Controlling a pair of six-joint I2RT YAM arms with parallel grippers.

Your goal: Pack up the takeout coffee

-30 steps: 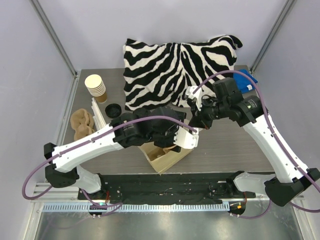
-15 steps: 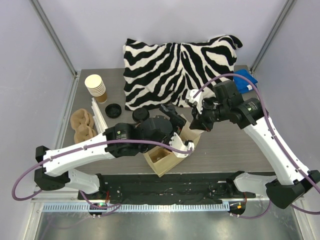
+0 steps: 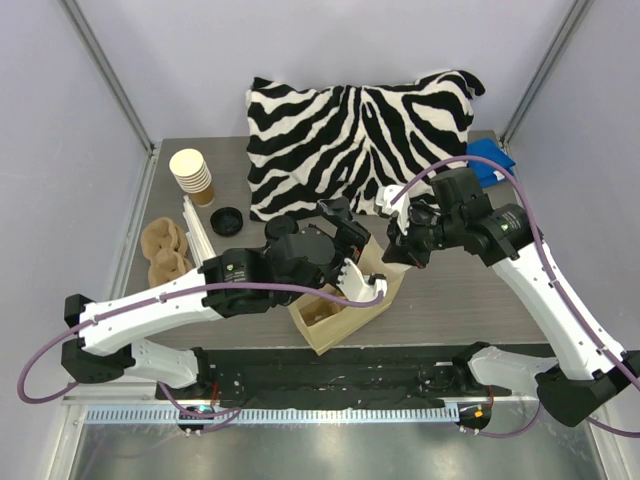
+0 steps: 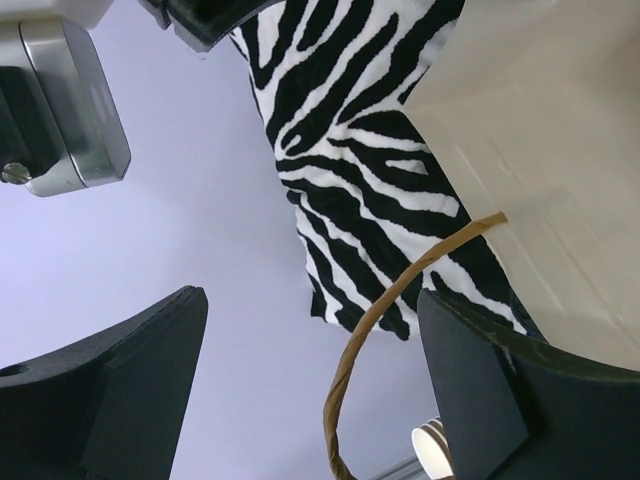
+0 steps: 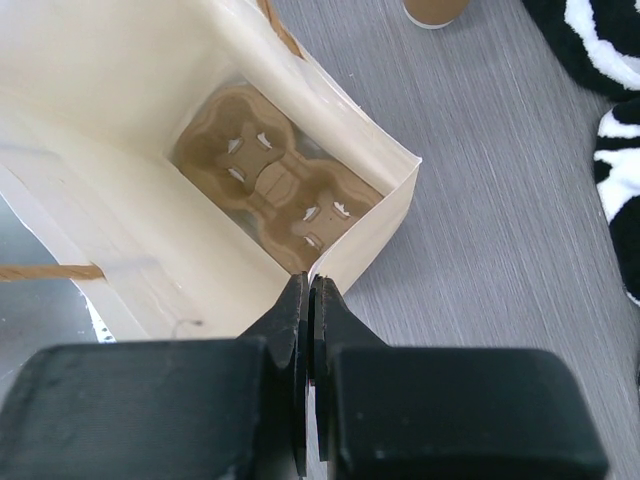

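Rising over the last second, the left arm (image 3: 240, 275) is uncovering the mouth of the paper bag (image 3: 332, 336), which is standing at the middle of the worktop's (image 3: 455, 290) near edge. The right arm (image 3: 545, 295) is hardly shifting. The left jaws are gaping wide beside the bag's wall, holding nothing. The right jaws are pinching the bag's rim at its right-hand corner, holding the mouth open over the pulp carrier (image 5: 270, 185) lying inside.

The takeout coffee (image 3: 283, 227) is standing upright just beyond the bag, near the near edge of the zebra pillow (image 3: 350, 130) and partly behind the left arm. It is likely going to handle as a light, easily crushed thing, with a thin paper wall and a press-fit lid that could pop off. Whether it is carrying liquid cannot be told. Gripping gently around the cup body below the lid, and keeping it upright, is looking safest.
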